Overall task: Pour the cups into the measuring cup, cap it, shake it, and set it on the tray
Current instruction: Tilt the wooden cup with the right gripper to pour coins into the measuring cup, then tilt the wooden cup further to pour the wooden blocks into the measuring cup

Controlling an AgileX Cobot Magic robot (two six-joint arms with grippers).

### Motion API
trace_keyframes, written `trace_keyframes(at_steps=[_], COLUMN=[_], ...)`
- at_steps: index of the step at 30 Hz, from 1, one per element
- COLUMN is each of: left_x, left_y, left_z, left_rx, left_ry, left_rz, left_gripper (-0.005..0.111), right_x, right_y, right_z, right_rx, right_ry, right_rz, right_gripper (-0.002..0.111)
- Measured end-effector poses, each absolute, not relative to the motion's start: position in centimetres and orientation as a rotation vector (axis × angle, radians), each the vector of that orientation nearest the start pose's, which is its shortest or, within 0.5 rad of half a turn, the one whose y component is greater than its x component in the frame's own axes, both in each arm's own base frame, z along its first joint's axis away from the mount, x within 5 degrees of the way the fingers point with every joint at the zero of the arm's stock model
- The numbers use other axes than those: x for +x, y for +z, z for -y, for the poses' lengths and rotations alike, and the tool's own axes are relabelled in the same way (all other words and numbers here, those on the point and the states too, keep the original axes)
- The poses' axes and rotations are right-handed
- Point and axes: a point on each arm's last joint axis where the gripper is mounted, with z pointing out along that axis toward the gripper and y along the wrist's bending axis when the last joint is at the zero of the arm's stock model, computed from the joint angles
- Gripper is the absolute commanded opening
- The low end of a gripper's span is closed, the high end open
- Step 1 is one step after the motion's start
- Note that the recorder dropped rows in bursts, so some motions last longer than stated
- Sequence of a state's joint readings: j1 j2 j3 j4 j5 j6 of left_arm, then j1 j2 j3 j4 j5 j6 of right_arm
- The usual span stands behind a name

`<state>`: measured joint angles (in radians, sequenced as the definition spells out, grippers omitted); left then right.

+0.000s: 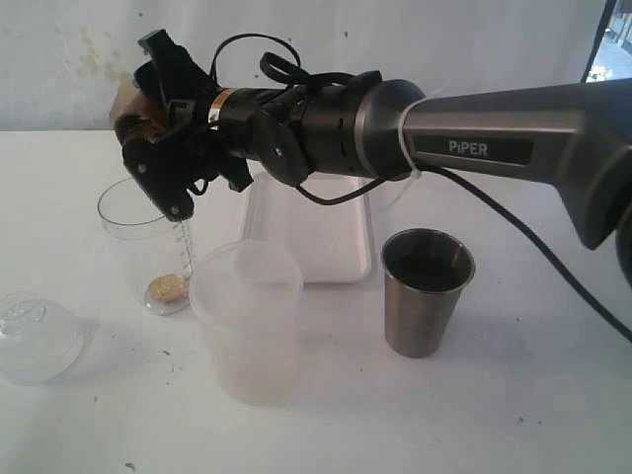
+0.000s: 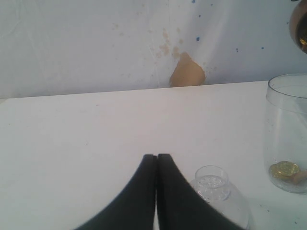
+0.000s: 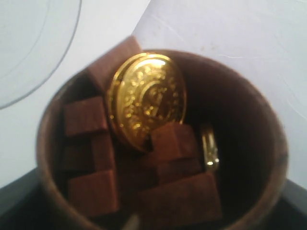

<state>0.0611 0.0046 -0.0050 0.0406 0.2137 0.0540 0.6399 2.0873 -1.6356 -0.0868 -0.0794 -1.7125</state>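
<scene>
- Clamped in the right gripper [image 1: 148,123]: brown-bronze cup [image 3: 240,110], jaws spread wide around its body, tipped toward the measuring cup [image 1: 146,232] at the table's left.
- Inside the cup: gold coin [image 3: 146,100], brown cubes [image 3: 86,117], edge of a second coin [image 3: 209,153] against the wall. Not emptied yet.
- At the measuring cup's bottom: a coin [image 1: 166,288] already down. Pour judged partway.
- On the left gripper [image 2: 156,191]: jaws pressed shut, holding nothing, held well above the table on the near side of the dome cap [image 2: 213,184].
- Risk one: spilling past the rim. Only an arc of clear rim visible beside the cup mouth in the right wrist view. Likely off-centre, so could drop pieces onto the table.
- Risk two: cubes packed tight. Could stick, then let go all at once and bounce out.
- Risk three: lower finger [image 1: 176,193] hanging right at the clear rim; touching or not, cannot tell. Light, nearly empty vessel, so could tip from a nudge.
- Risk four: frosted tub [image 1: 247,316] standing just beside the target. Could take strays meant for the measuring cup.
- Upright, right of the tray [image 1: 326,247]: steel tumbler [image 1: 427,291], contents unreadable, to pour after.
</scene>
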Motion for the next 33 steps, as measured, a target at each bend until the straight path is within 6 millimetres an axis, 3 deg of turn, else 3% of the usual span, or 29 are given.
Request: trace_keyframes(at_steps=[33], left_x=[5.58], left_y=[19.52], left_z=[-0.42], left_rx=[0.021], left_ry=[0.123], left_rz=[-1.698], left_gripper=[0.001], right_x=[40.15], right_y=[25.60], right_z=[-30.26], right_rx=[-1.849], right_ry=[-0.853], right_rz=[-0.567], right_gripper=[0.000])
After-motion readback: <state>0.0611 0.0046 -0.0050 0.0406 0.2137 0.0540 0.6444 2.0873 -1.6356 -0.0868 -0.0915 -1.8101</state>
